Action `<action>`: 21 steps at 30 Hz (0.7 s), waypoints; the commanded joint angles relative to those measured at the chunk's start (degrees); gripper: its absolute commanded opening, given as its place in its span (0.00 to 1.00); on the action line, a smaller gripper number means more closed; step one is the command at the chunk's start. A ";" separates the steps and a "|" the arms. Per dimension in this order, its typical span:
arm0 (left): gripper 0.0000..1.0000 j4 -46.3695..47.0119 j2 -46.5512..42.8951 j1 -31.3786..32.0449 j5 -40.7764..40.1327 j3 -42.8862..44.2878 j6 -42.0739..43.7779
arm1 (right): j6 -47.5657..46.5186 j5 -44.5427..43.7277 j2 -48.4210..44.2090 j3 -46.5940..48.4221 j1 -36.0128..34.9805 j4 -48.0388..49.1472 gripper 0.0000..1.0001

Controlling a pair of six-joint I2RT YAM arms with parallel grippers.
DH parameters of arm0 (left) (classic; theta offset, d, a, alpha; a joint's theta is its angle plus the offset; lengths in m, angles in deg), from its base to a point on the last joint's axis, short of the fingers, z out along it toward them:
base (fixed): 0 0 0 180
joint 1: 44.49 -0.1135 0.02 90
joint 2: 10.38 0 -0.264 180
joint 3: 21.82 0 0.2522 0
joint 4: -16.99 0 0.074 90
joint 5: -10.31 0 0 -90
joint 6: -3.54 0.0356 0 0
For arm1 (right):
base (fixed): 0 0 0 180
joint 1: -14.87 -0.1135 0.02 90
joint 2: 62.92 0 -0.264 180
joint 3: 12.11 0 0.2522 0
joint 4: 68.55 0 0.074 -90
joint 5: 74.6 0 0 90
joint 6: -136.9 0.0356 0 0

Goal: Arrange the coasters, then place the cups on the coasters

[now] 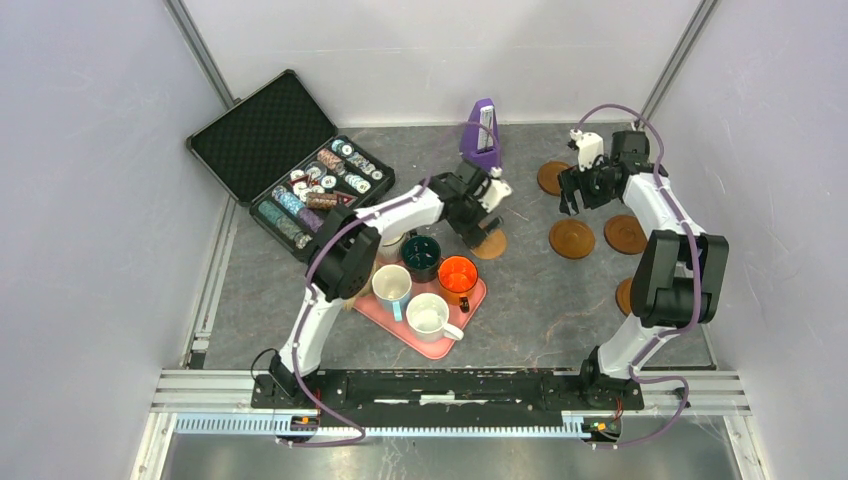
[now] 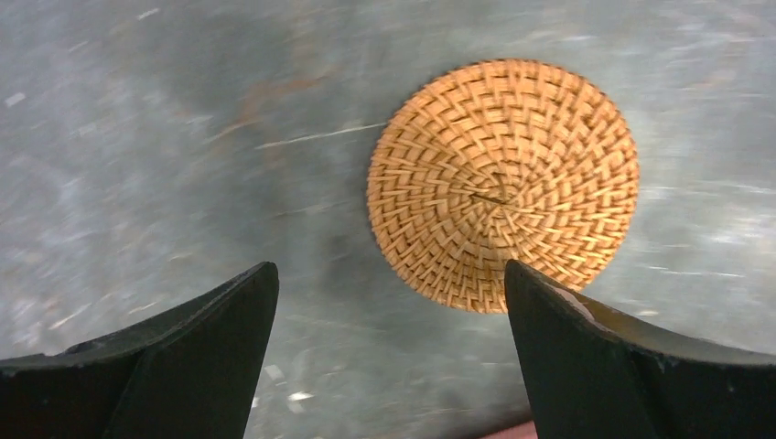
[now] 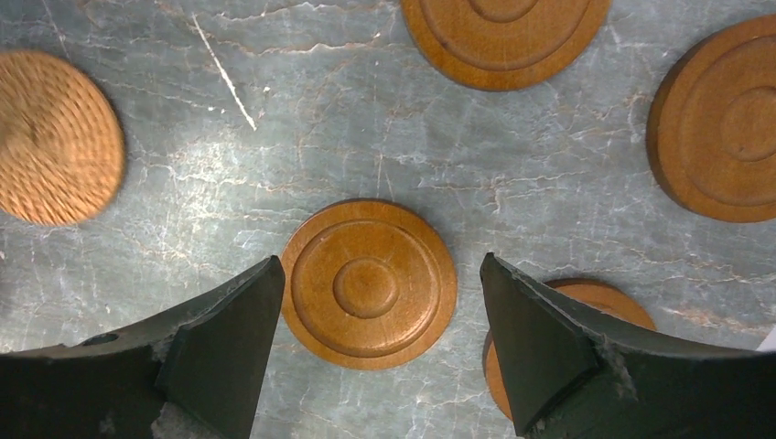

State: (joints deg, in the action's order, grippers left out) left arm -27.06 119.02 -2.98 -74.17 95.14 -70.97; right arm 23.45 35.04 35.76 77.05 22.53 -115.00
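The light tan woven coaster [image 2: 501, 183] lies flat on the grey table, just beyond my open left gripper [image 2: 389, 270], which holds nothing. In the top view that coaster [image 1: 491, 246] peeks out from under the left gripper [image 1: 480, 228], right of the tray. My right gripper [image 3: 380, 259] hangs open and empty over a dark brown coaster [image 3: 368, 284]. More brown coasters [image 3: 503, 32] [image 3: 723, 119] lie around it, one [image 3: 595, 302] behind the right finger. The cups stand on the pink tray [image 1: 440, 346]: teal [image 1: 421, 252], orange [image 1: 457, 273], light blue [image 1: 392, 285], white [image 1: 430, 315].
An open black case of poker chips [image 1: 300, 170] sits at the back left. A purple metronome [image 1: 483, 130] stands at the back middle. The right gripper [image 1: 575, 198] is among brown coasters [image 1: 552, 177] [image 1: 572, 239] [image 1: 625, 234]; another coaster [image 1: 624, 296] is half hidden by the right arm.
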 commanded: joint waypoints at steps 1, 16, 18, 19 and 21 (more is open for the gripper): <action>0.98 -1.59 0.60 3.18 4.66 5.96 0.07 | -0.03 2.63 -2.43 -2.04 0.07 0.86 0.85; 1.00 -1.58 -19.34 -9.69 19.22 0.65 -11.04 | -0.72 4.16 -1.47 -5.52 -11.38 4.70 0.79; 1.00 -1.25 -21.82 -11.77 19.49 -0.97 -10.61 | -0.90 4.18 -0.12 -5.21 -14.02 5.15 0.78; 1.00 -1.27 -23.03 -12.76 19.15 -1.68 -10.04 | -0.97 4.06 0.71 -4.73 -15.36 5.26 0.78; 1.00 -1.84 -24.66 -14.25 17.81 -2.28 -9.37 | -0.90 3.66 2.61 -3.66 -17.66 5.26 0.78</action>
State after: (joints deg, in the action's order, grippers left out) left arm -29.61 99.40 -15.57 -58.36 94.66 -78.10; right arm 23.17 37.94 35.62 71.89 8.54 -111.92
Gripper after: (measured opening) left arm 0.996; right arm 0.785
